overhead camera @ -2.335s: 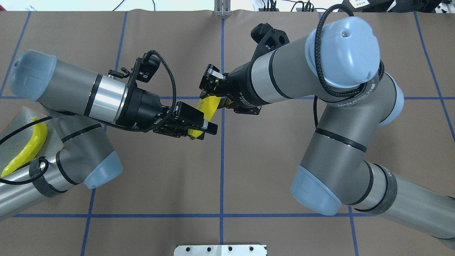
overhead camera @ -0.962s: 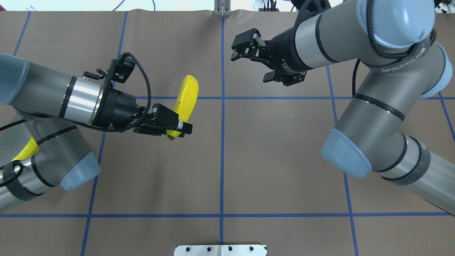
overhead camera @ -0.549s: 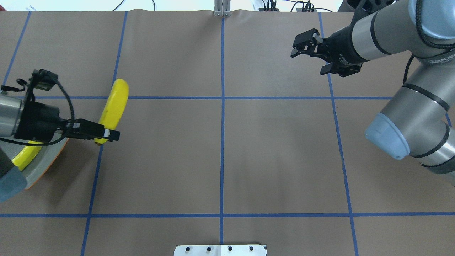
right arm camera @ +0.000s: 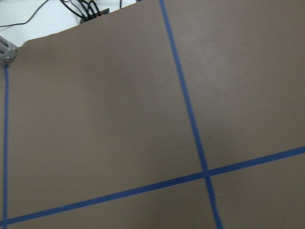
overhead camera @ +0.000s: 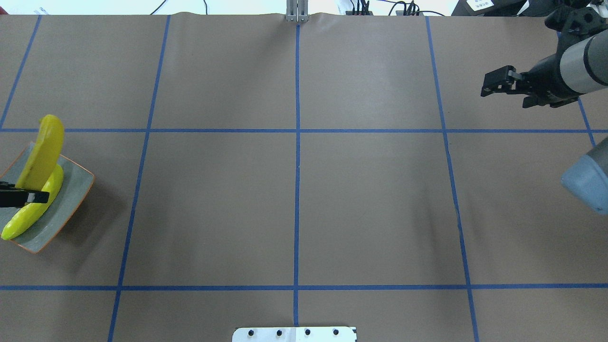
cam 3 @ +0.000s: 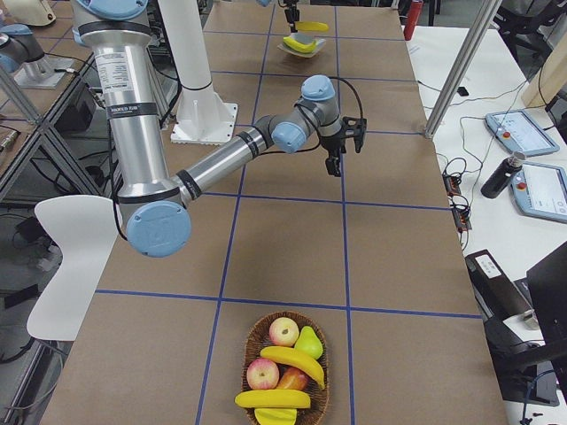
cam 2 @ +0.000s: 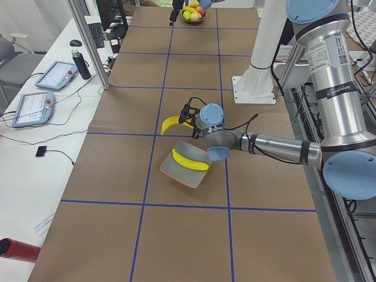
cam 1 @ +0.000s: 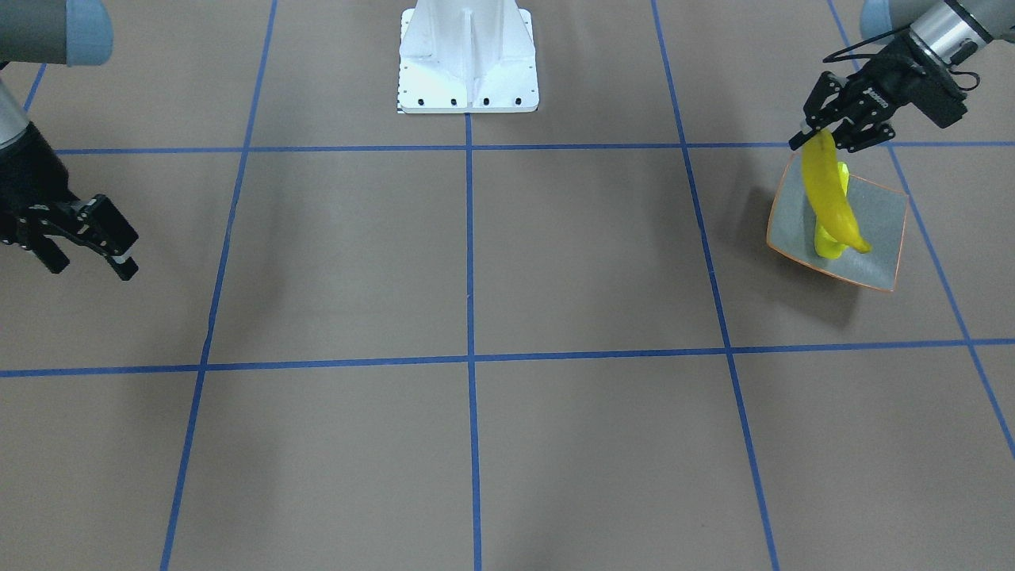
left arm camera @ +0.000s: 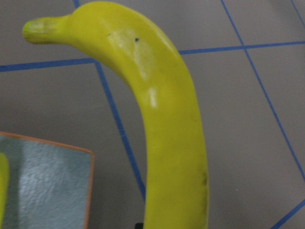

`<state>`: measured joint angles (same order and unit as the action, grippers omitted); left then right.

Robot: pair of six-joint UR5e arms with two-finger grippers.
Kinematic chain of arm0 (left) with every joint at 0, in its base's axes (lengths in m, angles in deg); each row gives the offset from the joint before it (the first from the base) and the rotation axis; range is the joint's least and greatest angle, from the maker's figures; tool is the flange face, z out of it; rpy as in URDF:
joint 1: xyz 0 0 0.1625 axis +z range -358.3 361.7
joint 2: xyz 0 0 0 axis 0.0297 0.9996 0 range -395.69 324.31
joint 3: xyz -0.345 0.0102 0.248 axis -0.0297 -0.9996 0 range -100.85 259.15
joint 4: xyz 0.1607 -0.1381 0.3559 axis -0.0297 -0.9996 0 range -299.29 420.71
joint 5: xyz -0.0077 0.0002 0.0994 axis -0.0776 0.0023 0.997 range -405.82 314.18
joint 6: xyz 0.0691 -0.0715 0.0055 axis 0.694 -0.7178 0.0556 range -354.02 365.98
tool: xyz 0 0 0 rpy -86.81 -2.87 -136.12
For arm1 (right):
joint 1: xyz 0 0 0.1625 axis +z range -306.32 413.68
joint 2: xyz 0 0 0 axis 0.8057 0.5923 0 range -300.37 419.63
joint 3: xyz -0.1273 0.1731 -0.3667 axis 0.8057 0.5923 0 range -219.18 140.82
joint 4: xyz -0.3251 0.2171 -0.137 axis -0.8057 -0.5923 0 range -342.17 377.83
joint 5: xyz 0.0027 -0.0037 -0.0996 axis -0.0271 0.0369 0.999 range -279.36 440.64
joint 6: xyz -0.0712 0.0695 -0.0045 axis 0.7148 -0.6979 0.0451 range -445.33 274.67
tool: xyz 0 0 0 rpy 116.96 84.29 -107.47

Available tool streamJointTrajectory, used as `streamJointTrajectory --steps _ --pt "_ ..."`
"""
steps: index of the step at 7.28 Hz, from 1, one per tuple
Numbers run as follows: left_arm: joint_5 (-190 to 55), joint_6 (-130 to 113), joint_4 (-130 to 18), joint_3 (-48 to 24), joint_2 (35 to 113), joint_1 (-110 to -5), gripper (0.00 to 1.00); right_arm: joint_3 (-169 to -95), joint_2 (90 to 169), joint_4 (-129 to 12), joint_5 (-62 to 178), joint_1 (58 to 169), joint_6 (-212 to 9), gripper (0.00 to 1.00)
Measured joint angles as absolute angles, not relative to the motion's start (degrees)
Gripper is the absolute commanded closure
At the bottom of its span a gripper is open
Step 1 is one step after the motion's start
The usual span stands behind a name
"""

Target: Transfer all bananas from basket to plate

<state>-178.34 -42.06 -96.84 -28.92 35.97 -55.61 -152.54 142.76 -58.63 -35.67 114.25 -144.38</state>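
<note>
**One banana plated, a second over the plate, three left in the basket**

At the right edge of the front view, the left pincer [cam 1: 825, 141] is clenched on the upper end of the held banana [cam 1: 829, 194]. It hangs tilted over the plate [cam 1: 880, 230]. A second banana [overhead camera: 23, 219] already lies in that plate. The right pincer [cam 1: 91, 262], at the left edge, is spread wide and empty. In the right-side view, lower centre, the basket [cam 3: 254, 326] on the counter holds three more bananas [cam 3: 292, 365] among other fruit. I judge the task roughly a quarter done, nearing half.

left tool [overhead camera: 33, 196]: cut by overhead edge | held banana [left arm camera: 171, 143]: lower end cropped
</note>
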Motion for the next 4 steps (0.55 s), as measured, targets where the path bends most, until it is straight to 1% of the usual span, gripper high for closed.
streamJointTrajectory --steps 3,4 --pt "-177.5 -21.5 -96.4 -18.5 34.5 -62.7 1.0 -151.5 151.8 -58.6 -39.9 124.3 -124.2 0.0" --pt "-177.3 -18.4 -96.4 -16.4 34.5 -63.1 0.86 -149.9 153.8 -58.6 -42.4 128.7 -116.7 0.0"
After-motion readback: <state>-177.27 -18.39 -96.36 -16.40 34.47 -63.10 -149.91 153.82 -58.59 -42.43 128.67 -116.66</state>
